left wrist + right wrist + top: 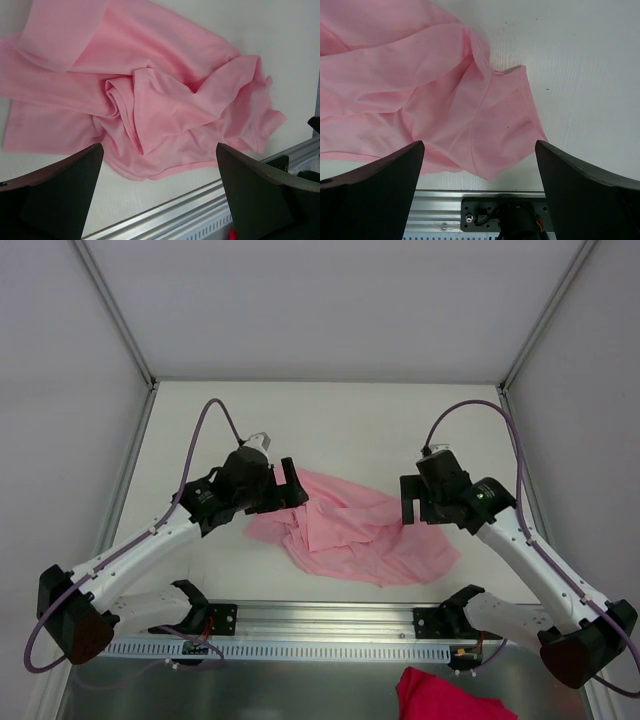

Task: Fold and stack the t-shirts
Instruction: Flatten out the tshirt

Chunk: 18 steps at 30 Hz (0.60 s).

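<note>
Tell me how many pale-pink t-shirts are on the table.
1: the pale-pink t-shirt lies crumpled in the table's middle; its folds could hide another. A darker pink cloth sits past the near rail.

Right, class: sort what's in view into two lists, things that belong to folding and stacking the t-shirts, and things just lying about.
Belongs to the job:
pale-pink t-shirt, crumpled on the table
left tool, open
right tool, open

Just lying about:
aluminium rail
bright pink cloth on the near side of it; possibly another shirt, cannot tell
</note>
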### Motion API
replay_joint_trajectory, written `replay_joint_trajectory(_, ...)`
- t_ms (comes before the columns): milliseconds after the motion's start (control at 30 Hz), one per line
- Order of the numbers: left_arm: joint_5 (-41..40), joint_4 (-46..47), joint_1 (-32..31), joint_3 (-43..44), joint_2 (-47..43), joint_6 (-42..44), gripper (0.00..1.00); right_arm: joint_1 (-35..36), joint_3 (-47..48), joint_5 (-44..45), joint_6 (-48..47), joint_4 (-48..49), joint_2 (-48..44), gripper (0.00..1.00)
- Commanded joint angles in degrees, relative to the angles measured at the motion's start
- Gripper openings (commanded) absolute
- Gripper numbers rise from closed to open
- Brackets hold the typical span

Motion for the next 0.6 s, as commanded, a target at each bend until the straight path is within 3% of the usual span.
replay_joint_trajectory(0,8.25,6.47,0.48,-0.45,4.27,0.49,0.99,0.12,-1.39,1.47,1.49,-0.39,-1.80,1.00)
replay_joint_trajectory(200,12.14,12.98,0.39,-4.85,10.35,-1.18,0.99,0.12,-3.15,-0.38,3.08,1.11,-2.68,1.00)
replay_joint_trajectory(400,14.60,16.23,0.48,-7.31,13.07,-2.58,0.99,-0.49,-2.54,4.45,3.43,-1.35,-4.88,1.00)
replay_joint_trajectory(567,18.10,20.45,0.39,-9.86,16.06,-3.64,0.99,-6.63,0.01,5.26,3.52,-4.78,-4.10,1.00)
